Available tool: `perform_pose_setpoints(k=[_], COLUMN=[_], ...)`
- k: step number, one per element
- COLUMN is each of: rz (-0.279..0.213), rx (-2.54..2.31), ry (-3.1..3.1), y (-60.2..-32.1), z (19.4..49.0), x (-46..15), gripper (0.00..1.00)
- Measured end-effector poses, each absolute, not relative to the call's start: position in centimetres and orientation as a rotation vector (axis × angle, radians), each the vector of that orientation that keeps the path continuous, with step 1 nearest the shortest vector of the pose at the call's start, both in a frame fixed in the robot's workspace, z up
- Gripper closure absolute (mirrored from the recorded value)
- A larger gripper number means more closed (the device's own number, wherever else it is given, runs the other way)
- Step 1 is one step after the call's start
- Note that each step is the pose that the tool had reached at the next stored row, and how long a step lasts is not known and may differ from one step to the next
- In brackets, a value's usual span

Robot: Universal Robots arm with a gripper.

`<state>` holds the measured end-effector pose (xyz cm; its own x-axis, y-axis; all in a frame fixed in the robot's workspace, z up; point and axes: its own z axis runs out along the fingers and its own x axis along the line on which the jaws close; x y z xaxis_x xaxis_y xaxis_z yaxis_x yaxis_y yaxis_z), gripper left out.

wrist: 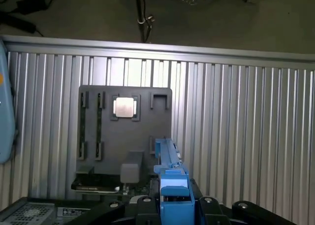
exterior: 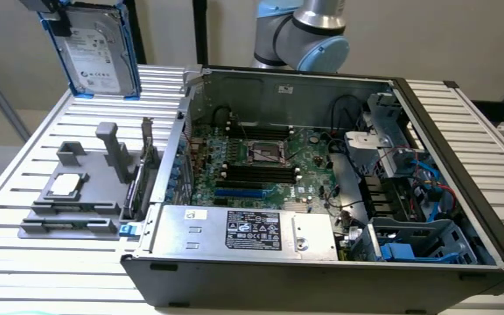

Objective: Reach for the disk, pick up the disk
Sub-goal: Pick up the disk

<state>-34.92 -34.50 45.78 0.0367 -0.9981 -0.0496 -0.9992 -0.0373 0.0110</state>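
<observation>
Well below disk (exterior: 99,56): grey tray (exterior: 60,213), chip (exterior: 66,186).

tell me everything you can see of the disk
The disk is a flat silver-grey metal hard drive with a white printed label, framed by a blue plastic carrier. It hangs upright, slightly tilted, in the air over the far corner of the slatted table at the exterior view's left, apart from the open computer case. The gripper is closed on its blue carrier at the top edge; nothing else touches it.
</observation>
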Motion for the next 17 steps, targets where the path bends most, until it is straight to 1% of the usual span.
perform_pose_setpoints(k=[17], rz=[0.118], rx=[-2.217], ry=[2.136], y=[-35.5], z=[50.0], x=[-27.2], gripper=[0.67])
